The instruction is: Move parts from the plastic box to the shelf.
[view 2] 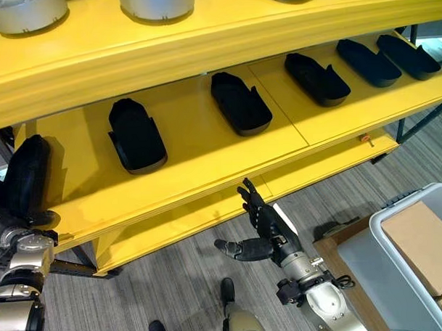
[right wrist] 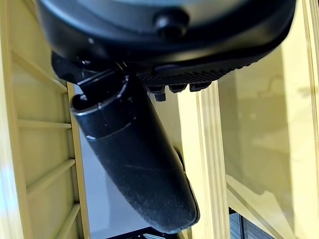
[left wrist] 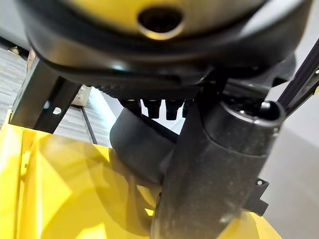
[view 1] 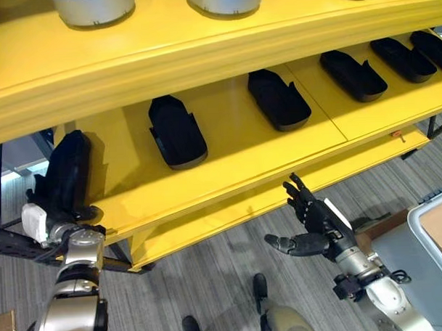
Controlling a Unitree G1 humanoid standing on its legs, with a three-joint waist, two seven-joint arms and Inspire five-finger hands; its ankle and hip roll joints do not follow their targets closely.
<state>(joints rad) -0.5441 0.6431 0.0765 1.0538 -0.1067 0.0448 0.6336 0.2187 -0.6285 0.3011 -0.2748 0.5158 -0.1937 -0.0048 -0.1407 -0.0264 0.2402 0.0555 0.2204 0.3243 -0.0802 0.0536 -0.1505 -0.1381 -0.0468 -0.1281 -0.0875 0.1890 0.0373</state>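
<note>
shelf (view 1: 227, 147) is yellow, spanning the head views from 9 to 3 o'clock. my left hand (view 1: 57, 207) sits at 8 o'clock at the shelf's left end, fingers spread beside a black part (view 1: 67, 171) that stands on edge on the yellow board; the left wrist view shows the dark part (left wrist: 142, 149) against the yellow surface, just past my fingers.

five more black parts lie flat in a row on the same board, apart from each other: one (view 1: 176, 131) at about 10 o'clock, one (view 1: 278, 98) near centre, and three (view 1: 352, 75) (view 1: 402, 59) (view 1: 433, 49) running to 2 o'clock.

silver-grey round containers (view 1: 93, 7) stand on the tier above, at 12 o'clock.

my right hand (view 1: 310, 224) hangs at 5 o'clock, below the shelf's front edge and over the grey floor (view 1: 211, 289), fingers spread and straight, thumb out, holding nothing.

plastic box (view 2: 397, 225) is at 4 o'clock, pale rim, with a brown cardboard piece (view 2: 423, 242) inside.

no readable writing or labels on any of it.
</note>
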